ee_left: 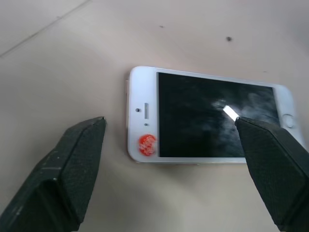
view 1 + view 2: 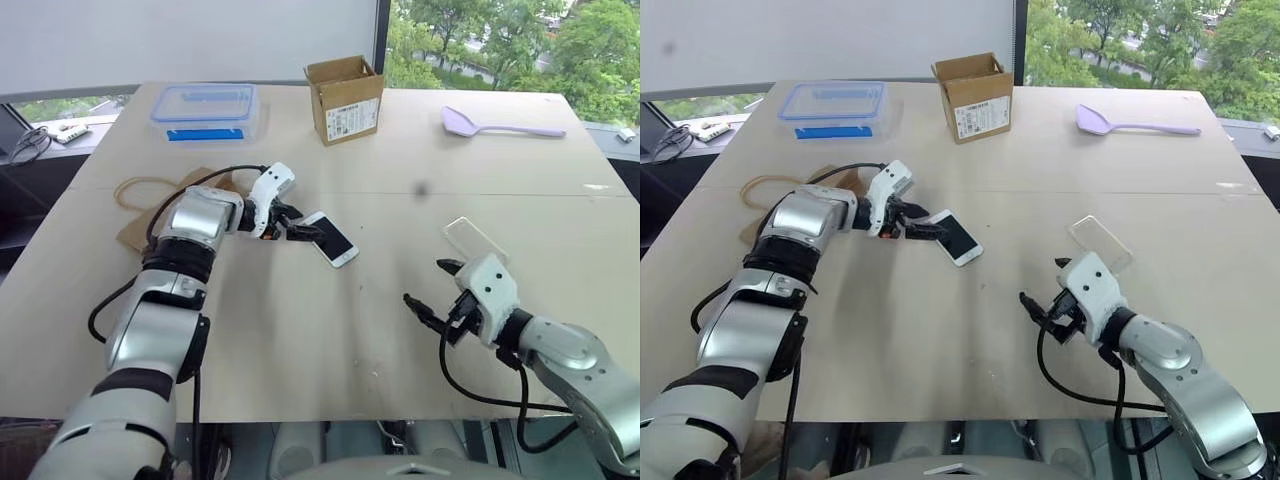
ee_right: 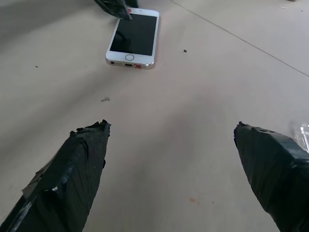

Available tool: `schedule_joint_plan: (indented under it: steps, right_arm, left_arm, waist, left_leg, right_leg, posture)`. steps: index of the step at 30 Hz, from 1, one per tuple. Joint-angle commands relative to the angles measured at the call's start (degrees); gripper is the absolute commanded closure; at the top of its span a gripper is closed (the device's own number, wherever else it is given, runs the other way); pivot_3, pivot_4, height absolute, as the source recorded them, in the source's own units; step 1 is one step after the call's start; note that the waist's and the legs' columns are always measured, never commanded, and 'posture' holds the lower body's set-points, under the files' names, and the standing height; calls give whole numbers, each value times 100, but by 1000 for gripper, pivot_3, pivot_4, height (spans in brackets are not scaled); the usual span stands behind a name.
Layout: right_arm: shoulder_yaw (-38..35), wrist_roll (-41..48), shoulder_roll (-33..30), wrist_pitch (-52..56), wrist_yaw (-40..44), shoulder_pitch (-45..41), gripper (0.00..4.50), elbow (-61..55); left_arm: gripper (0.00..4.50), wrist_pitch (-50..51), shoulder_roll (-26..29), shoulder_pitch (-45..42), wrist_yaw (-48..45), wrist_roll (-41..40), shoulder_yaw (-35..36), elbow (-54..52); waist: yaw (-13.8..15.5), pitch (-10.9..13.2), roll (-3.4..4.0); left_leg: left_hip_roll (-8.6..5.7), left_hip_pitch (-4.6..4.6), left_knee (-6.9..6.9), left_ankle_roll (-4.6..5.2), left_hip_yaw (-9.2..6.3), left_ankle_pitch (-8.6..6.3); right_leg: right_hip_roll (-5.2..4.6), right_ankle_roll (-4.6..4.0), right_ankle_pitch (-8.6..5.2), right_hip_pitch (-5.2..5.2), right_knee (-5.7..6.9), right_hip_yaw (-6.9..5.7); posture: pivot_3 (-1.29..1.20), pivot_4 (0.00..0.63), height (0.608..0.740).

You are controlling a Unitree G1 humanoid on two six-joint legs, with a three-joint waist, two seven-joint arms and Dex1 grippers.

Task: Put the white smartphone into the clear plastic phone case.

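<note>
Nothing is joined yet: both pickup and fitting remain. The left gripper (image 2: 297, 225) hovers with fingers spread wide, the white smartphone (image 2: 330, 238) lying flat on the table (image 2: 300, 330) just past its tips, ungrasped. Farther right, the right gripper (image 2: 432, 288) gapes empty, the clear plastic phone case (image 2: 474, 239) just beyond it.

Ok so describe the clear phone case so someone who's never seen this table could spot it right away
On the big light wooden table, look toward the robot's right side, just beyond the open right claw. The clear phone case lies flat there: a see-through, colourless shell with rounded corners. Unlike the white smartphone by the left claw, the tabletop shows through it.
</note>
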Motion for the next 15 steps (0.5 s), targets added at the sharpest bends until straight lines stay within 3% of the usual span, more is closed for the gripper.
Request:
schedule_joint_plan:
  steps: [1,4,8,11,15]
  right_arm:
    - [-185,-43,-12,-123,-59,161,0,-250]
    - [-147,-74,16,-178,-72,191,0,-207]
    - [-142,-67,8,-303,32,199,0,-107]
    - [-190,-30,-47,-409,158,245,0,-59]
    - [-268,0,-132,-472,261,417,0,-164]
  left_arm:
    - [82,309,249,471,-692,-285,-197,-968]
    - [82,-308,325,805,-646,-329,36,-1420]
    - [82,-2418,310,845,-1015,-293,266,-1249]
    - [82,-3591,234,545,-1455,20,-35,-549]
    - [82,-4783,-282,-209,-1650,501,-310,1106]
  waist:
    - [-5,0,0]
    - [-11,0,0]
    - [17,4,-6]
    - [29,3,-5]
    - [45,3,-7]
  left_leg:
    - [0,-1,0,0,1,0]
    - [0,-1,-1,0,7,0]
    - [1,-2,-1,0,0,0]
    - [0,-1,2,0,0,0]
    - [-4,-2,7,1,-1,0]
  right_leg:
    - [0,-1,0,-1,-1,1]
    - [-1,-15,9,-2,-4,8]
    - [-1,-9,-1,-3,-2,0]
    - [-2,-21,-10,0,-2,0]
    - [-1,-20,-9,7,-4,2]
  posture:
    - [0,150,740]
    - [0,150,740]
    - [0,150,740]
    - [0,150,740]
    - [0,150,740]
